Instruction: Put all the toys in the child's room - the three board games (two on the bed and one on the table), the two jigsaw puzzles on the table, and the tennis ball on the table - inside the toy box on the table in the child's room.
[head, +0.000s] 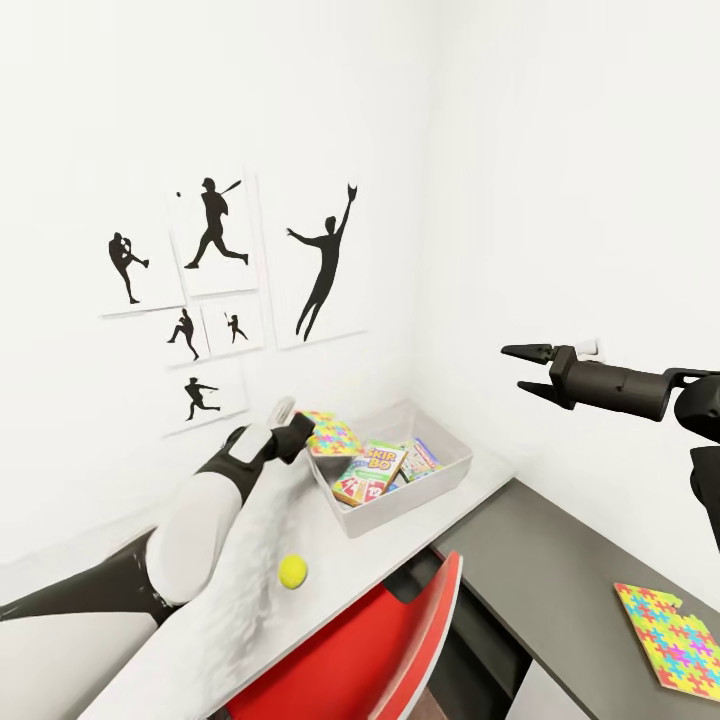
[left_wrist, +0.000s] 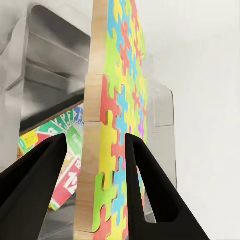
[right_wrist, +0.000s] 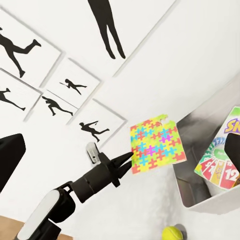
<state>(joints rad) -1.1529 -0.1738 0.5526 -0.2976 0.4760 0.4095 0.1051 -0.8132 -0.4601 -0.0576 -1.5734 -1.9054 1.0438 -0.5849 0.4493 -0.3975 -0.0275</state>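
Bright puzzle colours mark what we hold: our left gripper (right_wrist: 125, 162) is clamped on one jigsaw puzzle (head: 331, 433) by its edge, the board standing between the fingers (left_wrist: 37, 175) in the left wrist view. It hangs at the far rim of the toy box (head: 455, 478), beside the wall, partly over the bin's corner. Our right gripper (head: 522, 368) floats well apart to the right, jaws spread and empty.

Inside the box we see printed board games (head: 372, 472) leaning at a slant; how many we cannot tell for sure. The tennis ball (head: 292, 571) sits on the white table (head: 130, 640), near our left arm and well short of the box. A second puzzle (head: 670, 633) lies on the lower dark grey cabinet (head: 560, 560) to the right, not on the white top.

We judge the release to be the risky part. We grip the board only at one edge, and much of it seems to reach past the rim towards the wall, so opening now could let it tip outside, catch on the rim, or lean against the wall rather than drop in. Swinging the left arm back could also brush the ball and send it rolling off the table.
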